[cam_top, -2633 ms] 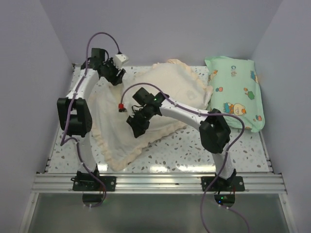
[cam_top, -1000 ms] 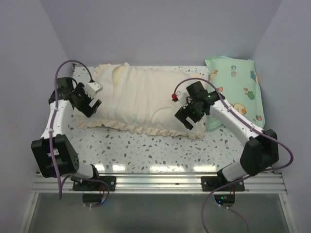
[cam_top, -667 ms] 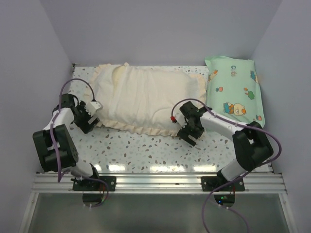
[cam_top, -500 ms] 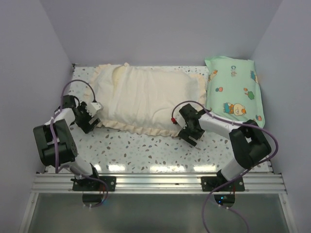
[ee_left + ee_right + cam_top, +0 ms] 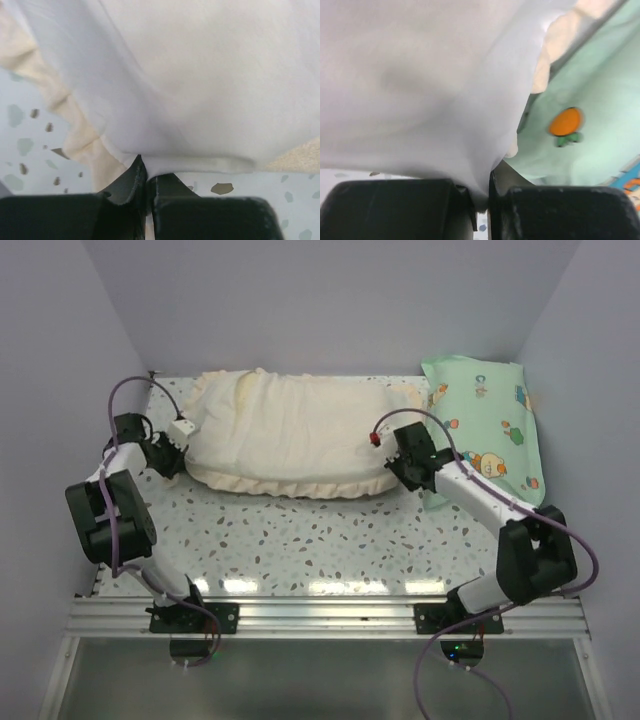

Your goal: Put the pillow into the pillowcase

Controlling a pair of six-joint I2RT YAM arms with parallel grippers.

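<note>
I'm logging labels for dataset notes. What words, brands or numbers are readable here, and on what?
None is readable.
The mint-green pillow has cartoon prints with marks near its far edge that may be letters: too small in the top view, blurred in the right wrist view.
The pillowcase shows no text.

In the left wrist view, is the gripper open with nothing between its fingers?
No, the left gripper is shut on a fold of the pillowcase, with fabric pinched between its jaws.
</note>
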